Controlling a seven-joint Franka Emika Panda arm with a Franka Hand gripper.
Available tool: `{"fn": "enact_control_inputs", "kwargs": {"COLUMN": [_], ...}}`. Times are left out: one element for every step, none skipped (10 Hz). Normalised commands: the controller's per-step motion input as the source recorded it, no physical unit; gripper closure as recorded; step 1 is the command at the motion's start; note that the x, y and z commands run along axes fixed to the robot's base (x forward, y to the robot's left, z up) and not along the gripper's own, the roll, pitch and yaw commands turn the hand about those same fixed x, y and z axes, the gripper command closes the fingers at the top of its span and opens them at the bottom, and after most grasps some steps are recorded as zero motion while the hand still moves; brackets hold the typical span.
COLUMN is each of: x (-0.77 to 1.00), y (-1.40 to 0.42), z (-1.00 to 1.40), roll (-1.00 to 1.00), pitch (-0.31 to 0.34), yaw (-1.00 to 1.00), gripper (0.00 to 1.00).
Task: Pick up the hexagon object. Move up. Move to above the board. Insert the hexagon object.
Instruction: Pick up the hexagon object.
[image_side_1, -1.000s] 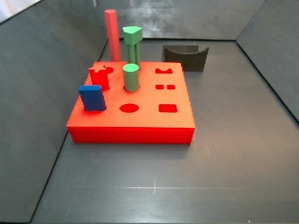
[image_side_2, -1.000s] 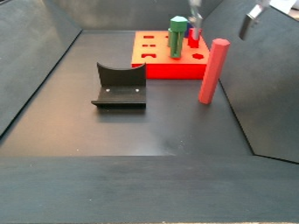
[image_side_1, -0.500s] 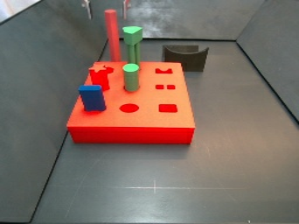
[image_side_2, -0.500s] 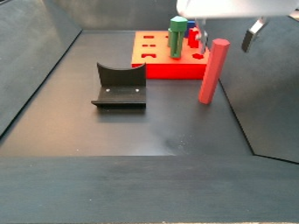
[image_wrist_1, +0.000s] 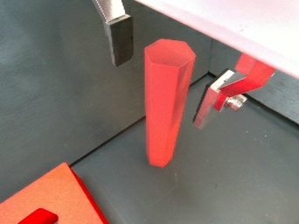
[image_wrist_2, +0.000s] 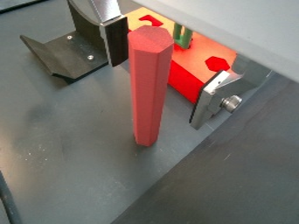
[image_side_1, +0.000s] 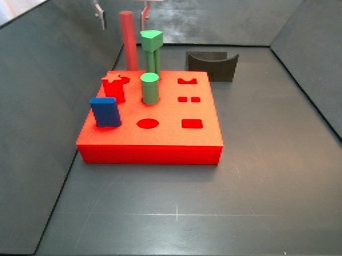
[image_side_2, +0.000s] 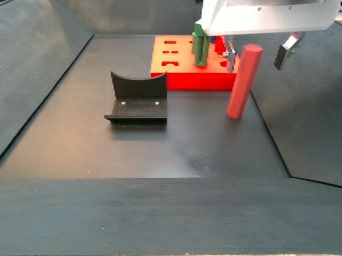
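Observation:
The hexagon object (image_side_1: 128, 38), a tall red-pink rod, stands upright on the dark floor behind the board (image_side_1: 150, 142). It also shows in a side view (image_side_2: 242, 82) and in both wrist views (image_wrist_1: 163, 101) (image_wrist_2: 149, 83). My gripper (image_side_2: 243, 52) is open, low over the rod's top, with one finger on each side. In both wrist views the gripper (image_wrist_1: 162, 92) (image_wrist_2: 158, 92) shows a gap between each finger and the rod. The board, bright red with shaped holes, also appears in a side view (image_side_2: 178, 80) and a wrist view (image_wrist_2: 191, 77).
On the board stand a tall green peg (image_side_1: 152, 48), a short green cylinder (image_side_1: 150, 88), a blue block (image_side_1: 104, 111) and a red piece (image_side_1: 115, 87). The fixture (image_side_1: 214, 64) (image_side_2: 135, 98) stands on the floor beside the board. Grey walls enclose the floor.
My gripper has come down from above and now straddles the top of the rod. The rod, board and pegs have not moved.

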Motion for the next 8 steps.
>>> {"fn": "enact_control_inputs", "kwargs": {"x": [0.0,0.0,0.0,0.0,0.0,0.0,0.0,0.0], "y": [0.0,0.0,0.0,0.0,0.0,0.0,0.0,0.0], "z": [0.0,0.0,0.0,0.0,0.0,0.0,0.0,0.0], "roll": [0.0,0.0,0.0,0.0,0.0,0.0,0.0,0.0], "pitch": [0.0,0.0,0.0,0.0,0.0,0.0,0.0,0.0], "yaw": [0.0,0.0,0.0,0.0,0.0,0.0,0.0,0.0], "gripper": [0.0,1.0,1.0,1.0,1.0,1.0,1.0,1.0]}}
